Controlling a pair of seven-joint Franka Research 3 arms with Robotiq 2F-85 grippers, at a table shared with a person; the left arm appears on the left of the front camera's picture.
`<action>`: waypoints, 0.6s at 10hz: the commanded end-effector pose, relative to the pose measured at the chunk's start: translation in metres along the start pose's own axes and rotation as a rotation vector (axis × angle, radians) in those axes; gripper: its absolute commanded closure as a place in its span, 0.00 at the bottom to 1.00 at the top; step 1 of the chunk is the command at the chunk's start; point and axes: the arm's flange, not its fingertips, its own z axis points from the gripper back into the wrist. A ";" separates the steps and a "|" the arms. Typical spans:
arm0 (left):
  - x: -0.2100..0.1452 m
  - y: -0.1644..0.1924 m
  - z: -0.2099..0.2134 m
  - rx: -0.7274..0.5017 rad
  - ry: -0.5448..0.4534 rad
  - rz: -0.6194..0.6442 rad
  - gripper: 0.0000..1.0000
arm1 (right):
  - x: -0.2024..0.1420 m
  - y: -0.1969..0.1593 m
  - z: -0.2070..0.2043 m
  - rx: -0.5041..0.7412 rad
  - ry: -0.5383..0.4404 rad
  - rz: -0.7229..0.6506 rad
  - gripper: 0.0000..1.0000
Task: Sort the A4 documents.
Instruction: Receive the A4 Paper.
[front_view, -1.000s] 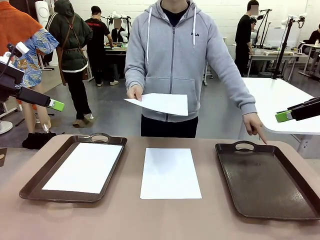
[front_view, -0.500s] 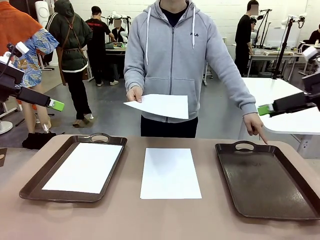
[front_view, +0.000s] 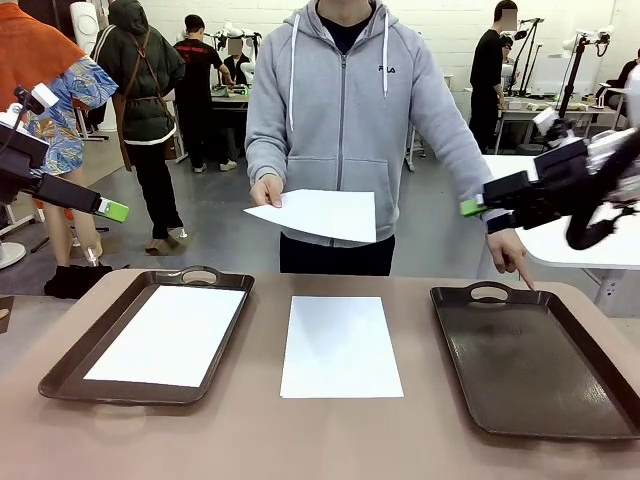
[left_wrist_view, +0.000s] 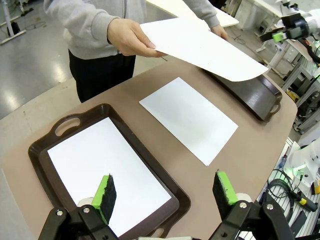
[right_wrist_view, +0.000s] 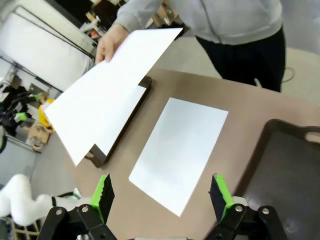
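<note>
White sheet (front_view: 165, 335) lay in left tray (front_view: 95, 340) | table sheet (front_view: 340, 345), held sheet (front_view: 320, 212) were pending | left gripper (left_wrist_view: 165, 190), right gripper (right_wrist_view: 159, 192) stood wide, empty.

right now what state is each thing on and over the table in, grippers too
left tray: flat on table, one sheet inside
sheet in left tray: lying flat
middle sheet: flat on bare table, between trays
right tray: flat on table, person's other hand pointing at its far rim
held sheet: in person's hand, above the table
left gripper: open, holding nothing
right gripper: open, holding nothing
</note>
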 end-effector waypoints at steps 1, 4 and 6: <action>0.000 0.000 0.000 0.003 -0.002 -0.002 0.00 | 0.022 -0.005 -0.034 0.040 0.003 -0.048 0.00; 0.000 0.000 0.000 0.003 -0.002 -0.002 0.00 | 0.038 -0.003 -0.086 0.136 0.034 -0.101 0.00; 0.000 0.000 0.000 0.003 -0.002 -0.002 0.00 | 0.043 -0.004 -0.113 0.192 0.031 -0.122 0.00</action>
